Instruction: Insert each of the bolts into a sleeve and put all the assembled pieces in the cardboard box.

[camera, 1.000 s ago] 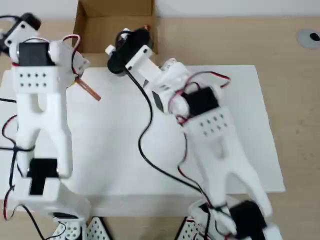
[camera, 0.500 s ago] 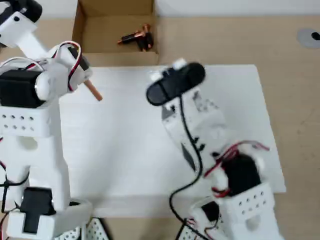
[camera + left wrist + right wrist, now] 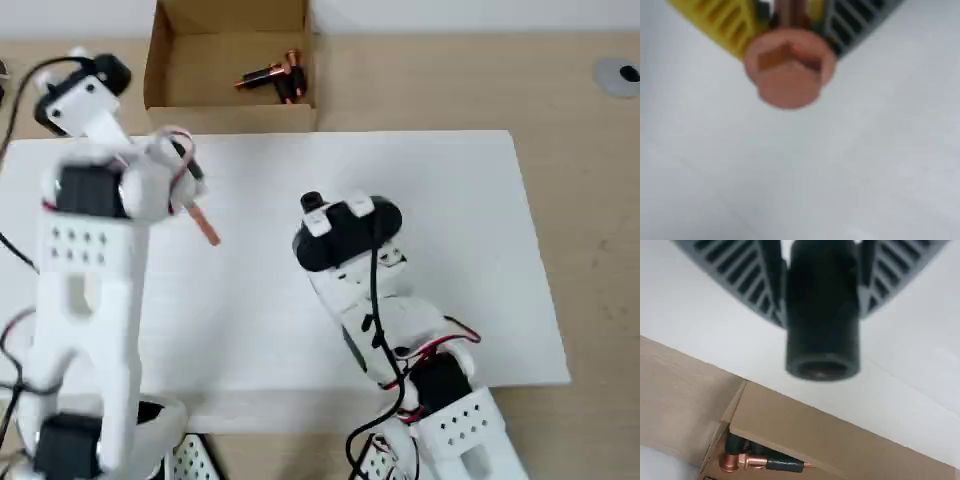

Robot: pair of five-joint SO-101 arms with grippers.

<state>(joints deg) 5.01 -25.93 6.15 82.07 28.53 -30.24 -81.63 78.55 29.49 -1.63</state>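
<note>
Left side: my left gripper (image 3: 792,15) was closed on a copper bolt (image 3: 789,70), clamped by the shank with the hexagonal head facing out of the jaws. It hung above the left part of the white sheet (image 3: 450,250).

Rear, left of centre: the cardboard box (image 3: 230,118) stood just beyond the sheet's far edge. It held assembled pieces (image 3: 270,75) lying in its right half.

Centre: my right gripper (image 3: 822,280) was closed on a black sleeve (image 3: 822,330), open end outward and facing toward the box.

Finding: bolt and sleeve were well apart, so the mating was not yet done. In my judgement it called for bringing both parts onto one axis, squaring the sleeve's bore to the bolt, and closing slowly with both grips firm. Any tilt risked jamming. With the head outermost, I could not tell how much shank stood free to enter.

Surroundings: the sheet lay flat on a wooden table (image 3: 580,200). A grey disc (image 3: 615,75) sat near the far right corner.
</note>
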